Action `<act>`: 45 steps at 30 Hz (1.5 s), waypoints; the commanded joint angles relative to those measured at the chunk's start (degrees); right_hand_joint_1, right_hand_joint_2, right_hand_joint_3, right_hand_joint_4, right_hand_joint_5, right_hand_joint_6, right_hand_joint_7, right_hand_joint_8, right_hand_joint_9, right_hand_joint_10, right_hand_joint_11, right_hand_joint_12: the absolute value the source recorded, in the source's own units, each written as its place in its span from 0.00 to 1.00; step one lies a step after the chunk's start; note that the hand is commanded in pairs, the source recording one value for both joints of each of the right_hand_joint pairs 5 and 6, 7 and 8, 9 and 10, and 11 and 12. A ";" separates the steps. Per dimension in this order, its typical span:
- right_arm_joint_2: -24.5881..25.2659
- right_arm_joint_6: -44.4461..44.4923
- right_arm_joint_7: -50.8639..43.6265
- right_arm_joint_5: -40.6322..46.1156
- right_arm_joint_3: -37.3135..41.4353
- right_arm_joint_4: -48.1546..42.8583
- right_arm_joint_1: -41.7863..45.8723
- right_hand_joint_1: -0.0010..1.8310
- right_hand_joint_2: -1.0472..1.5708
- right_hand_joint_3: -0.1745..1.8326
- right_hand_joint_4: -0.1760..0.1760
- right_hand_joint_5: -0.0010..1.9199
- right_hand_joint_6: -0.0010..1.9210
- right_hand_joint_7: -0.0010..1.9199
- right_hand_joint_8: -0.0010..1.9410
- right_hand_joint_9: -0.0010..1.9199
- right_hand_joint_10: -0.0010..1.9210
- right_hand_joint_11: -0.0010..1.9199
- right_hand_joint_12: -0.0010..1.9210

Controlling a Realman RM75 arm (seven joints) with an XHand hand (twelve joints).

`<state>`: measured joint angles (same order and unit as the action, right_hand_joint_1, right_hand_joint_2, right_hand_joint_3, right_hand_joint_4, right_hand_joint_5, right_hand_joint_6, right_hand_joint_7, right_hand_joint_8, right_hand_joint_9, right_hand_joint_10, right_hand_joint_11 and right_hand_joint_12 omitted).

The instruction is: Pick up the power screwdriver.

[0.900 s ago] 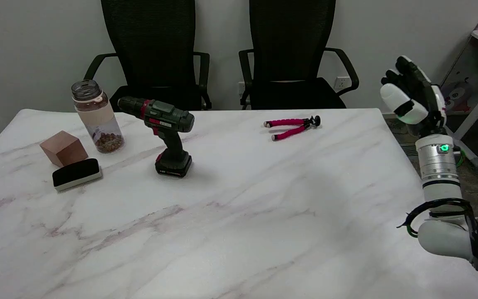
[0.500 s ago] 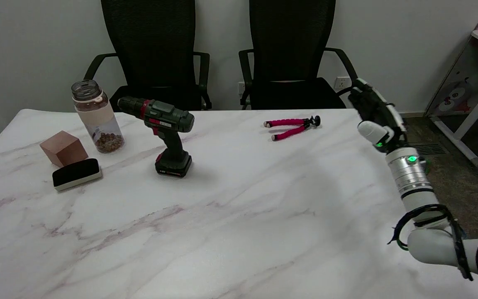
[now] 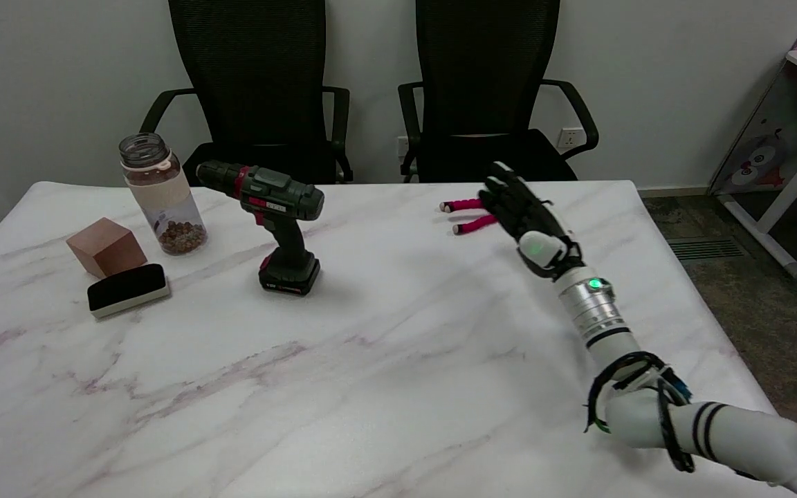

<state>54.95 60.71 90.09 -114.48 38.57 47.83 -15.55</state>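
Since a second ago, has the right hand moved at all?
Yes. The right hand has swung left from beyond the table's right edge to over it, now covering part of the pink tripod, toward the power screwdriver.

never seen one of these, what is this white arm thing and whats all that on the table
This is one picture, from a camera above the table's near side, looking down and across it. The white arm from the lower right is a robot arm ending in a black-and-white hand, open and holding nothing. It is meant to pick up the power screwdriver, standing on its battery base. Also on the marble table: a jar with brown bits inside, a wooden block, a black eraser and a pink mini tripod, partly hidden behind the hand.
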 commanded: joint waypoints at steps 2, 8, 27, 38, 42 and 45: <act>20.06 -8.95 7.09 -11.90 -6.80 -17.35 -15.32 0.50 0.20 0.55 0.87 0.11 0.11 0.11 0.11 0.13 0.13 0.06 0.06; 27.38 -14.05 5.80 -11.90 -10.36 -23.17 -21.05 0.50 0.17 0.57 0.99 0.11 0.11 0.11 0.11 0.12 0.12 0.03 0.03; 39.16 -29.21 -7.42 -11.46 -10.36 -31.99 -30.89 0.50 0.12 0.57 1.00 0.09 0.09 0.09 0.09 0.11 0.11 0.00 0.00; 40.00 -31.10 -9.60 -11.37 -9.88 -33.68 -30.71 0.50 0.14 0.54 1.00 0.10 0.10 0.10 0.10 0.13 0.13 0.03 0.03; 40.57 -31.86 -11.39 -11.29 -9.83 -33.82 -30.83 0.48 0.15 0.53 1.00 0.10 0.10 0.10 0.10 0.14 0.14 0.03 0.03; 40.67 -31.88 -11.86 -11.20 -9.83 -33.92 -30.86 0.48 0.15 0.52 1.00 0.10 0.10 0.10 0.10 0.14 0.14 0.03 0.03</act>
<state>91.84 33.18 83.41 -125.64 28.85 17.03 -44.18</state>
